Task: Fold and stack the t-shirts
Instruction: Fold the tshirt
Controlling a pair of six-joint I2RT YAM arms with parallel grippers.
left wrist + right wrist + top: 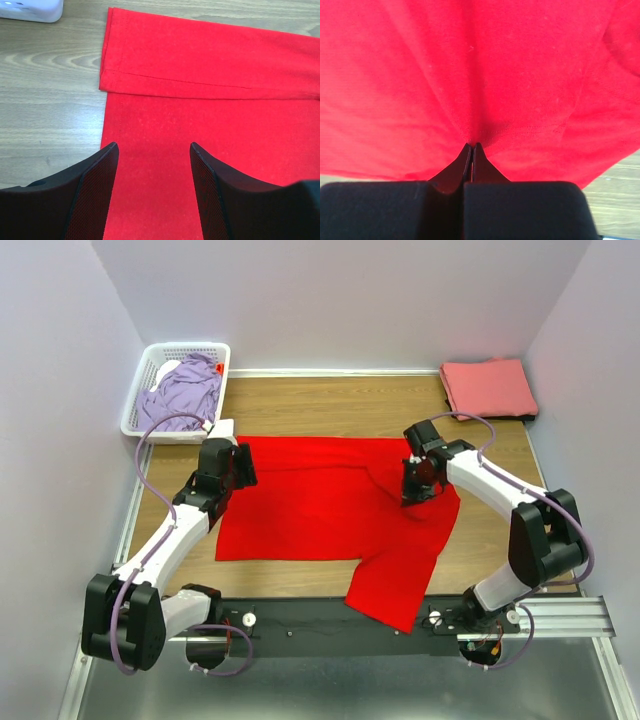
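A bright red t-shirt (320, 505) lies spread on the wooden table, one part hanging over the near edge. My right gripper (412, 492) is shut on a pinched fold of the red t-shirt (470, 75) near its right side; the cloth puckers at the fingertips (468, 150). My left gripper (238, 468) hovers open over the red t-shirt's (200, 100) left edge, nothing between its fingers (102, 185). A lavender t-shirt (185, 390) lies crumpled in the basket. A salmon-pink t-shirt (490, 387) sits folded at the back right.
The white lattice basket (145, 370) stands at the back left corner, its corner (30, 10) showing in the left wrist view. Pale walls close in the table on three sides. A metal rail (560, 615) runs along the near edge.
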